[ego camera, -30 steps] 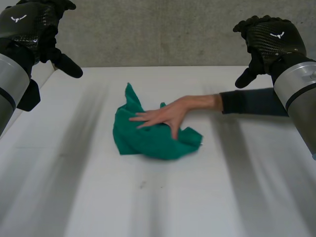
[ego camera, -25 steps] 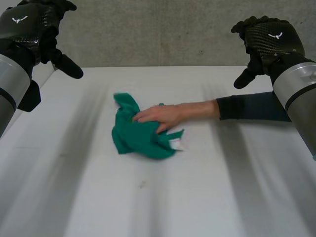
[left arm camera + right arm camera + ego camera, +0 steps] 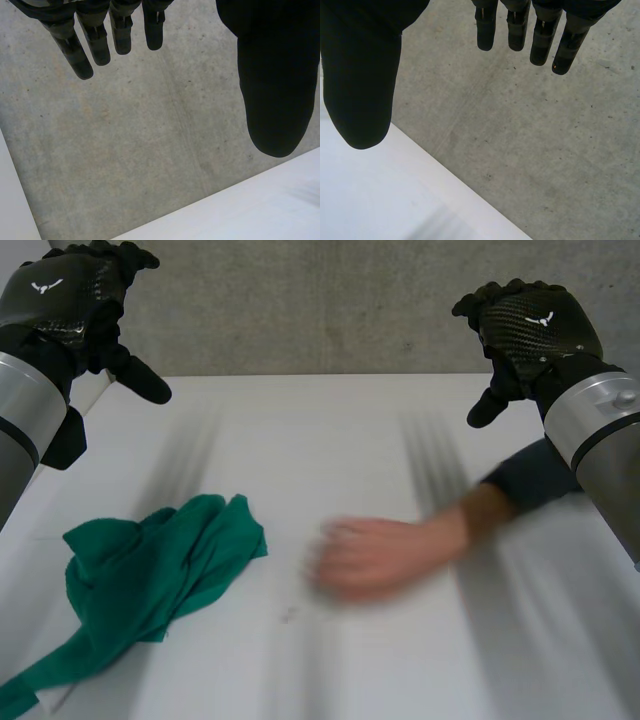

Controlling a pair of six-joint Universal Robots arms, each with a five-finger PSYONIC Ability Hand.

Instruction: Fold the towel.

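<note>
While the left hand [image 3: 65, 295] and right hand [image 3: 528, 325] hover empty, fingers loose, the towel [image 3: 150, 575] lies crumpled at 8 o'clock on the table [image 3: 330, 430], a person's hand [image 3: 370, 555] at its 3 o'clock. Looks soft, light, floppy; I'd pinch a corner or edge.

White table [image 3: 400, 420], crumpled green towel [image 3: 150, 570] at its left, a person's blurred hand [image 3: 365, 555] perhaps on its middle.

Soft matt cloth towel [image 3: 150, 570] on a smooth white table [image 3: 330, 430] (faint sheen); rough, speckled concrete wall [image 3: 300, 300] behind.
</note>
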